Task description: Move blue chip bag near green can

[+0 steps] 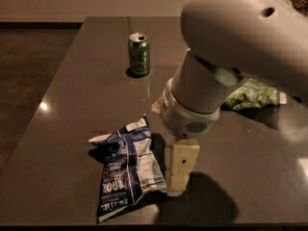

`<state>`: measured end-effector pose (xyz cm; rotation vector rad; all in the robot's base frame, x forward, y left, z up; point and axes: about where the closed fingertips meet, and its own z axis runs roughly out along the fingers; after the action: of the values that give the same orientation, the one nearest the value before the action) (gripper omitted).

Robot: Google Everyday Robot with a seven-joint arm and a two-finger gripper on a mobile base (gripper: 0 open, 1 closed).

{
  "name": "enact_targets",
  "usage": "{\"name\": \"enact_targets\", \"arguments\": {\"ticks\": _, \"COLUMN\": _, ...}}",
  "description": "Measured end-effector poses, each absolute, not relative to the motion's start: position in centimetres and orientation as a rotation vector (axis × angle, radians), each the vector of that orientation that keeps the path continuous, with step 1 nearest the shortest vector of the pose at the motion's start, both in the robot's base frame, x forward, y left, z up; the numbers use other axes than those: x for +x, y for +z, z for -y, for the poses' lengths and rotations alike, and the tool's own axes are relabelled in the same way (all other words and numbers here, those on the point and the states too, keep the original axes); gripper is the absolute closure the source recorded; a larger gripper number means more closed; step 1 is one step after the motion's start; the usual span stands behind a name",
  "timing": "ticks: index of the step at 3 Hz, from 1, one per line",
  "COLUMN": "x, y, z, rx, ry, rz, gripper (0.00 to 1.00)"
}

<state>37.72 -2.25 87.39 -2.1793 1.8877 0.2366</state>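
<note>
The blue chip bag (pixel 126 171) lies crinkled on the dark table (pixel 86 95) near its front edge, with its nutrition panel facing up. The green can (pixel 139 54) stands upright at the back of the table, well apart from the bag. My gripper (pixel 179 174) hangs low over the table just right of the bag, right beside its right edge. The large arm body (pixel 226 57) fills the upper right of the view.
A light green chip bag (pixel 252 94) lies on the right side of the table, partly hidden behind the arm. The table's left edge borders a darker floor (pixel 29 81). The front edge is just below the blue bag.
</note>
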Motion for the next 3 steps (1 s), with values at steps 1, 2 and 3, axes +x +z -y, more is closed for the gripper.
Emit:
{"name": "enact_targets", "arguments": {"ticks": 1, "x": 37.0, "y": 86.4, "z": 0.7, "rx": -2.225, "ry": 0.247, "rz": -1.859, "gripper": 0.0}}
{"name": "enact_targets", "arguments": {"ticks": 2, "x": 36.6, "y": 85.7, "z": -0.7, "rx": -2.252, "ry": 0.251, "rz": -1.835, "gripper": 0.0}}
{"name": "enact_targets", "arguments": {"ticks": 3, "x": 36.4, "y": 85.4, "z": -1.7, "rx": -2.267, "ry": 0.244, "rz": -1.821, "gripper": 0.14}}
